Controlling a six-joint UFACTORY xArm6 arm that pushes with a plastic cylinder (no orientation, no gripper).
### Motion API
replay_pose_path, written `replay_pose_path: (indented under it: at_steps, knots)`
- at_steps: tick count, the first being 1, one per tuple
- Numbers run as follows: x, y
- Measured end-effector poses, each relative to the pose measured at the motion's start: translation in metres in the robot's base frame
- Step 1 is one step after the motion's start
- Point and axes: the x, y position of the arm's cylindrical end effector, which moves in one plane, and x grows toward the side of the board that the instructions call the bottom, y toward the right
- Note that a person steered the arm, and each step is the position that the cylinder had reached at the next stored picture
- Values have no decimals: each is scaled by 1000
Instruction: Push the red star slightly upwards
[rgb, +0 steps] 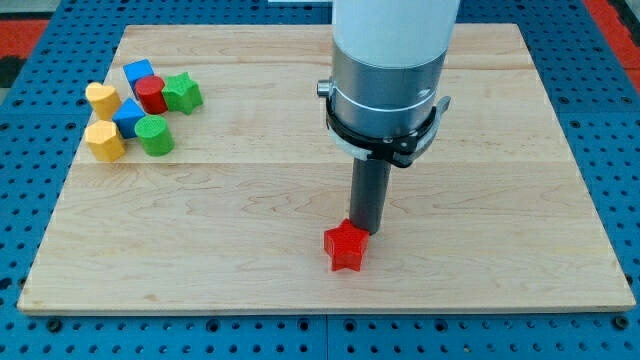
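The red star (345, 247) lies on the wooden board (250, 240), a little right of centre near the view's bottom edge. My tip (366, 231) is at the star's upper right side, touching or almost touching it. The dark rod rises from there into the arm's grey and white body, which hides part of the board behind it.
A cluster of blocks sits at the view's upper left: a blue block (139, 73), a red cylinder (151, 94), a green star (182, 92), a yellow heart (101, 99), another blue block (129, 116), a green cylinder (154, 134) and a yellow block (105, 141).
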Motion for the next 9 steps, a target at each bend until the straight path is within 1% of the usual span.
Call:
replay_pose_path:
  at_steps: [1, 2, 3, 7, 8, 9]
  knots:
    - [-6, 36]
    - [8, 46]
    - [37, 37]
    - [49, 32]
    - [74, 5]
    - [60, -27]
